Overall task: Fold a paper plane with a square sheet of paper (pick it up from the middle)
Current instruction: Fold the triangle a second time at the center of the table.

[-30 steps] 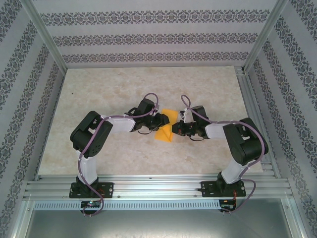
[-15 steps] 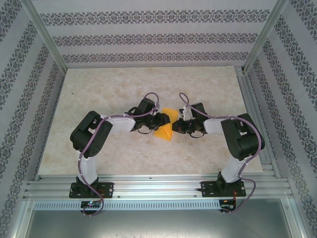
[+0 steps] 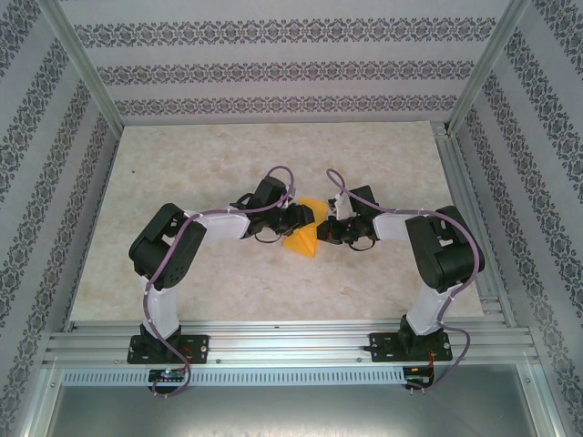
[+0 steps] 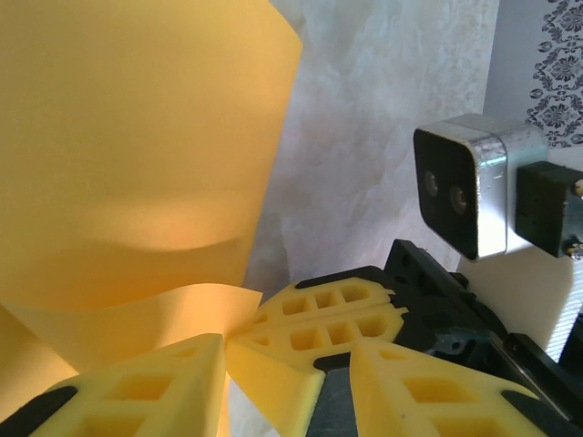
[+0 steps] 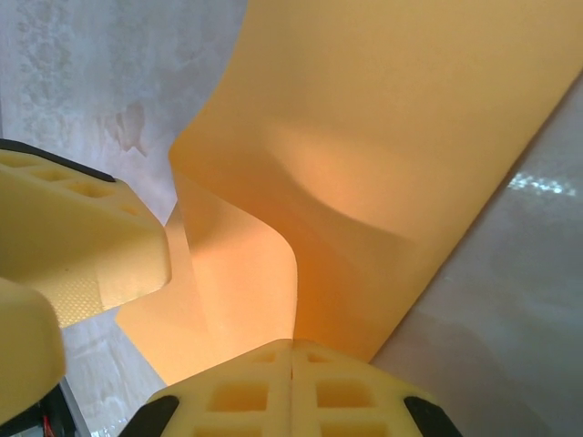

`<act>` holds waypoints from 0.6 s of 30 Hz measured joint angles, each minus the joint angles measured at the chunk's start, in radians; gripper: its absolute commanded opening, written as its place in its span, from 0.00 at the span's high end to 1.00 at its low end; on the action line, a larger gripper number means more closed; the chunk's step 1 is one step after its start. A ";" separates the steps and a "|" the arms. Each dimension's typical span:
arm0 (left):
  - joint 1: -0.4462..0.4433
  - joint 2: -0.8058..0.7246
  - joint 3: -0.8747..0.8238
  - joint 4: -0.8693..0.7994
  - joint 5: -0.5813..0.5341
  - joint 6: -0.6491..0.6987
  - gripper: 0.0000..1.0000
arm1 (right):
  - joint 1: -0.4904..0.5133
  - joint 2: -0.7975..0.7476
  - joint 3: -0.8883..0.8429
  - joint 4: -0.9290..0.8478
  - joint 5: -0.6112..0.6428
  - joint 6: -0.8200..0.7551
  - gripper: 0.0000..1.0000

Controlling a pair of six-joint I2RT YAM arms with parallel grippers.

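The orange-yellow sheet of paper (image 3: 303, 242) is folded into a triangular shape and held up at mid-table between both arms. My right gripper (image 3: 321, 229) is shut on a fold of it. In the right wrist view the closed pads (image 5: 291, 350) pinch the curled paper (image 5: 383, 155). My left gripper (image 3: 307, 217) meets it from the left with jaws apart. In the left wrist view, the left gripper (image 4: 290, 350) straddles the right gripper's shut tips (image 4: 319, 314), and a paper corner (image 4: 137, 164) lies against its left finger.
The beige table (image 3: 182, 173) has free room all round the paper. Patterned walls and metal frame posts (image 3: 86, 68) close in the sides and back. The right wrist camera (image 4: 465, 182) sits close to my left fingers.
The right gripper has moved away from me and a little left, closer to the left gripper, carrying the paper with it. The left jaws have opened slightly.
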 measured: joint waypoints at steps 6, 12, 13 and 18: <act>0.000 0.000 0.008 -0.007 0.000 0.003 0.58 | 0.000 0.000 -0.021 0.010 0.026 0.013 0.95; 0.000 0.011 0.017 -0.015 0.004 0.006 0.58 | 0.002 -0.001 -0.036 0.027 0.034 0.024 0.95; 0.000 0.014 0.020 -0.016 0.005 0.007 0.58 | 0.002 -0.001 -0.036 0.027 0.034 0.025 0.95; 0.000 0.023 0.024 -0.024 0.005 0.012 0.58 | 0.002 -0.001 -0.036 0.027 0.034 0.028 0.95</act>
